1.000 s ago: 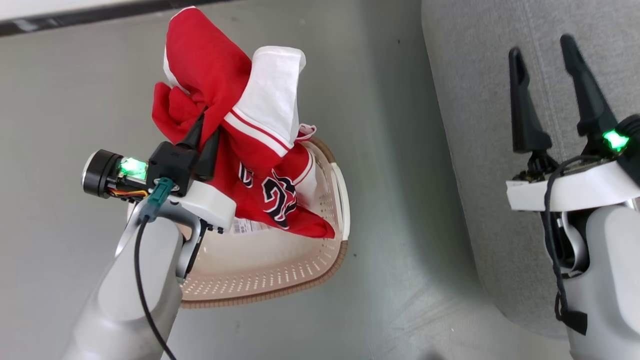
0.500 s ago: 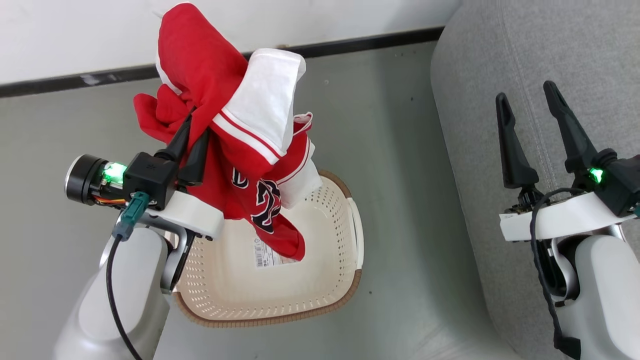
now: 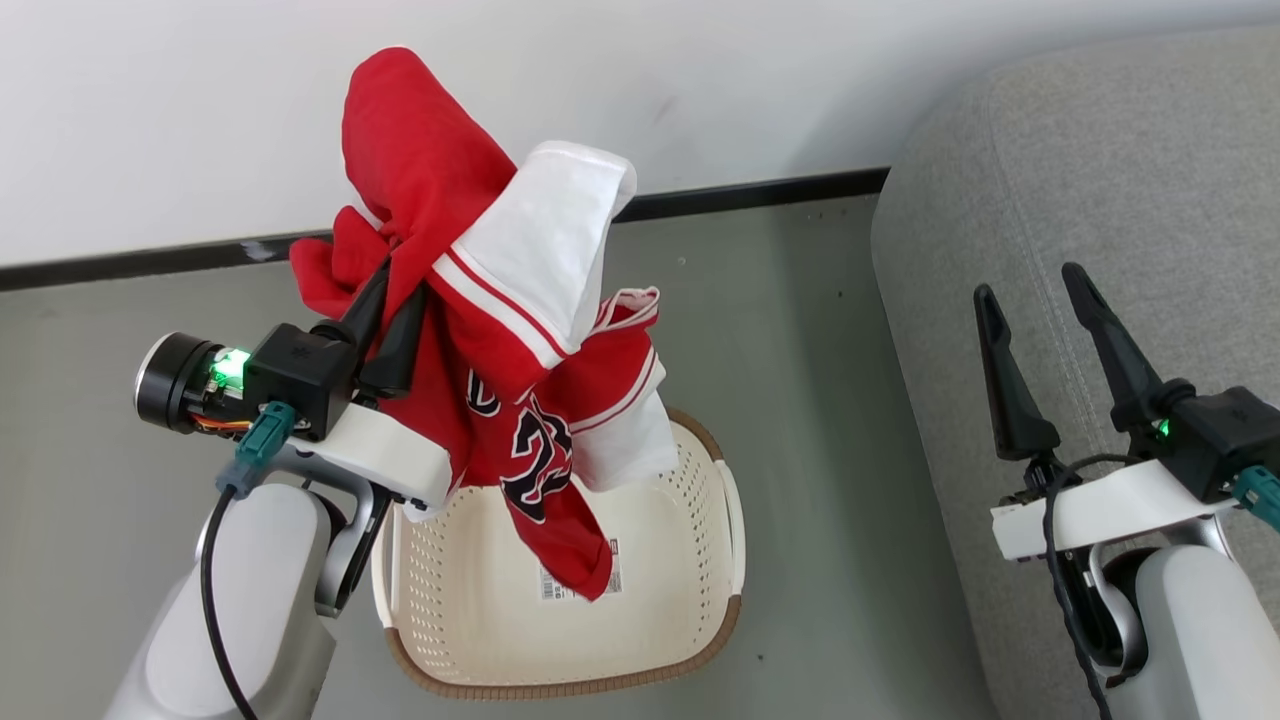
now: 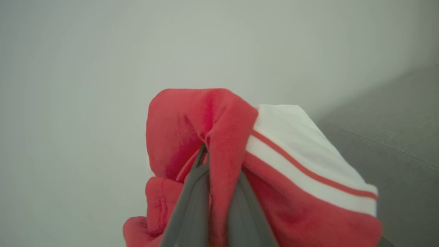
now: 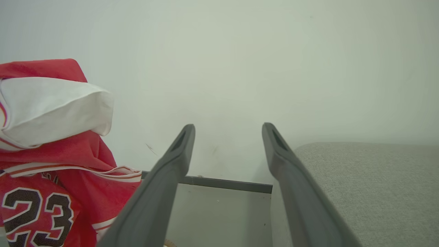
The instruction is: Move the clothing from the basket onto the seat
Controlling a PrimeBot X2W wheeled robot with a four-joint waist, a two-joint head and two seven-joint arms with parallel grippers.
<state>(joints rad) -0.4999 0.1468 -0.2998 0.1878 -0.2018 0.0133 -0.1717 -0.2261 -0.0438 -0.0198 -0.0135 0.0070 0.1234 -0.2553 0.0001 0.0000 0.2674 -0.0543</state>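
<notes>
Clothing: red-and-white bundle, number 23 showing, held aloft above the basket. Its lowest tail hangs within the basket's opening, over the label sticker; contact with the base cannot be told. Not yet on the seat, which lies well apart to the right across bare floor

Left pincer: closed down on a gathered fold of red cloth near the top of the bundle. The rest drapes loose to its right

Right pincer: spread wide, holding nothing, poised over the seat's edge

Risks (judged):
- the grip takes one narrow fold only, so a garment merely caught up in the bundle may slide off during the carry and drop to the floor or back into the basket
- the trailing tail may snag the basket rim and drag or tip it
- cloth may foul the right pincer on arrival

Not determined:
- number of garments in the bundle
- left pincer's tips, buried in cloth in the head and left wrist views
- jersey lettering, folded under
- near-left part of the basket, behind the left arm
- the seat's full extent, cut off by the frame
</notes>
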